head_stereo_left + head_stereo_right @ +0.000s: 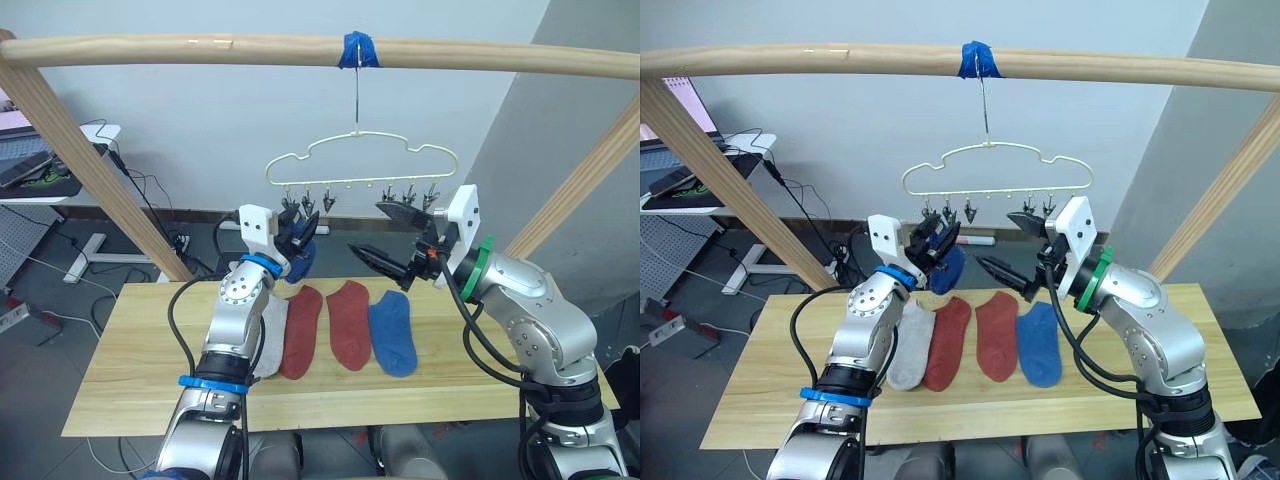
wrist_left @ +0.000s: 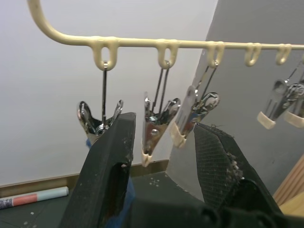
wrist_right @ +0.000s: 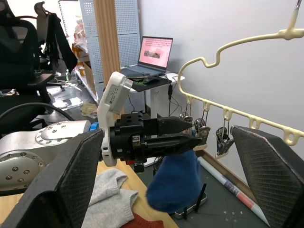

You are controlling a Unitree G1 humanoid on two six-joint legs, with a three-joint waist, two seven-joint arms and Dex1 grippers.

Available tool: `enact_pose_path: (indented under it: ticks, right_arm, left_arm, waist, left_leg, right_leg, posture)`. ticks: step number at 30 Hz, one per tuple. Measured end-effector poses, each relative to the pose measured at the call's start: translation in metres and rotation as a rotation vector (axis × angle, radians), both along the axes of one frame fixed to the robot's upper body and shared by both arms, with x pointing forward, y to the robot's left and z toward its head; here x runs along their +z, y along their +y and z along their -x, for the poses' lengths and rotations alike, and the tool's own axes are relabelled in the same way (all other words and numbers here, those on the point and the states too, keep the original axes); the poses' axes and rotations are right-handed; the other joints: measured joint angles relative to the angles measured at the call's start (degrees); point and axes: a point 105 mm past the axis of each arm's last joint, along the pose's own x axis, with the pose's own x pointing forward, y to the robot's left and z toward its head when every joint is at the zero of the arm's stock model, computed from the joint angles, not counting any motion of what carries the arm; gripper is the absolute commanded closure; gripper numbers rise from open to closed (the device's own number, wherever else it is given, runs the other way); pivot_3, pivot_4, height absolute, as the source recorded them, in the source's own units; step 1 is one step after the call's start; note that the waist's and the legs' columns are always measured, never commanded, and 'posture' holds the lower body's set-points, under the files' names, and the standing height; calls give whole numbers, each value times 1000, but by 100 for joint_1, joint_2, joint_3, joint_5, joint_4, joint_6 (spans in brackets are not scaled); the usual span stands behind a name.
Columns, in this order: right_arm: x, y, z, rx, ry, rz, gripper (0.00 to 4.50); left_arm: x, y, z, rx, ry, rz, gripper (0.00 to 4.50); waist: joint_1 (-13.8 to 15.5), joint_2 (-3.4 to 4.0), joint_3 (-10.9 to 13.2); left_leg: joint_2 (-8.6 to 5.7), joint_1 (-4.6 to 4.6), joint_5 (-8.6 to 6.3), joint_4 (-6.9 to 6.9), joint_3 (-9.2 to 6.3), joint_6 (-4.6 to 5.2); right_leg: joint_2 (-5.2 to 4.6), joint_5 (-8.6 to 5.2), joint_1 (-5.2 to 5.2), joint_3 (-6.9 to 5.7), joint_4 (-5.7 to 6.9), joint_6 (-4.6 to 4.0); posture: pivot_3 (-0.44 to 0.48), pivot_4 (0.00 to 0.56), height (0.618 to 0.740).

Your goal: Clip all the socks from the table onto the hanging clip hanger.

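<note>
The pale yellow clip hanger [image 1: 360, 160] hangs by its hook from the top pole, with metal clips [image 2: 154, 128] along its bar. My left gripper [image 1: 297, 232] is up at the leftmost clips, open, its fingers [image 2: 114, 156] standing either side of the second clip. A blue sock [image 1: 300, 262] dangles just under it. The sock's top is hidden behind the fingers, and a bit of blue shows below the first clip [image 2: 99, 118]. My right gripper [image 1: 385, 235] is open and empty, right of the sock. A grey sock [image 1: 270, 335], two red socks [image 1: 302, 330] [image 1: 350, 322] and a blue sock [image 1: 393, 332] lie on the table [image 1: 140, 380].
A round wooden pole frame [image 1: 200, 50] spans overhead, with slanted legs at both sides and blue tape [image 1: 357, 50] at the hook. A desk with a laptop [image 3: 154, 52] stands back left. Cables lie on the floor behind the table.
</note>
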Motion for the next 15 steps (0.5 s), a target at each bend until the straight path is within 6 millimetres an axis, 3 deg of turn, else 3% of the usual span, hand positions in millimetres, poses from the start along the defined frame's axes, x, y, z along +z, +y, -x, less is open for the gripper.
enact_pose_path:
  ticks: [15]
  right_arm:
    - [1, -1, -1, -7, -4, 5, 0]
  left_arm:
    - [6, 1, -14, 27, -24, 14, 2348]
  waist:
    - [-116, 0, 0]
  left_leg:
    - [0, 0, 0, 4, 0, 0]
  right_leg:
    - [0, 2, 0, 0, 3, 3]
  posture:
    - [-219, 137, 740]
